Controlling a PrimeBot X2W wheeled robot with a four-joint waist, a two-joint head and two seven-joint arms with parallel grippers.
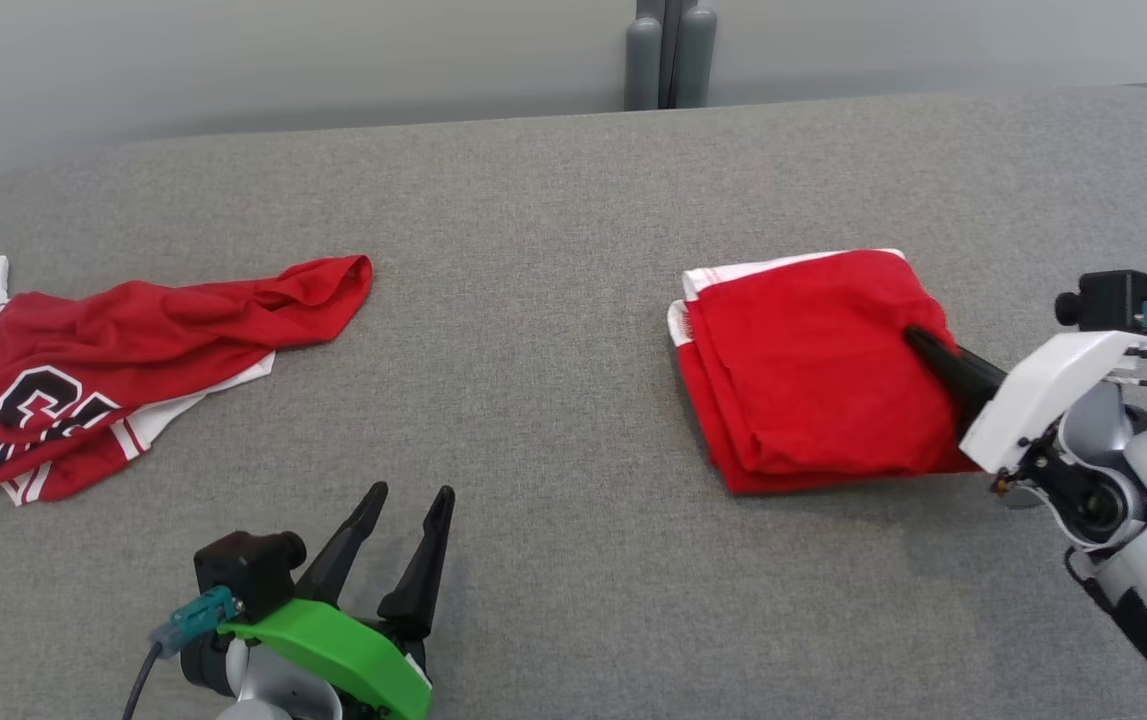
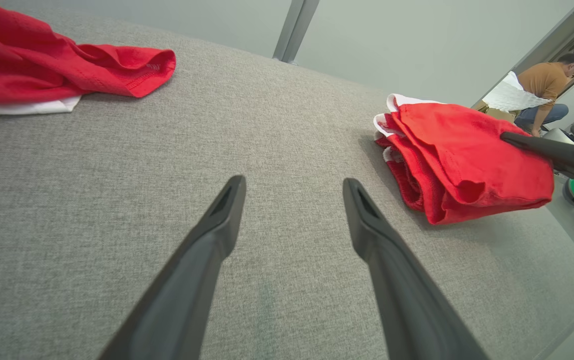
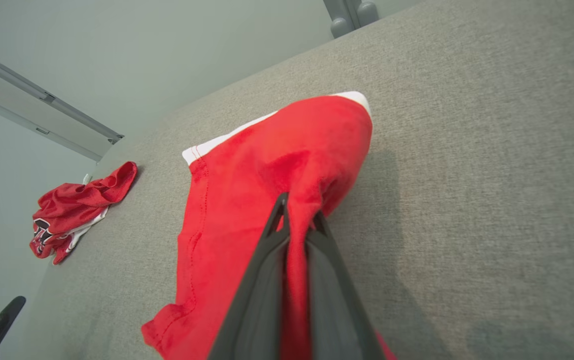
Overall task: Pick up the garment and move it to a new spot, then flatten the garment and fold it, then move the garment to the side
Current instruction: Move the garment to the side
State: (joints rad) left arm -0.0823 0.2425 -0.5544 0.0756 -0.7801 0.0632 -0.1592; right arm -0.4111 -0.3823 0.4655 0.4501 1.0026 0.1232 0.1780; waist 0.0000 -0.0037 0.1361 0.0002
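R gripper [image 1: 918, 342] is pinched shut on the folded red garment [image 1: 803, 380] near its right edge, on the right of the table [image 1: 553, 250], prob. to drag it aside, while L gripper [image 1: 409, 492] hangs spread & idle, near-left.

On the grey table [image 1: 553, 300], a folded red garment [image 1: 813, 370] with white trim lies at the right. The right gripper [image 1: 918, 340] reaches in from the right, its fingers pressed together on the cloth's right edge. At lower left, the left gripper [image 1: 411, 492] hovers with fingers spread. A crumpled red jersey [image 1: 113, 380] lies far left.
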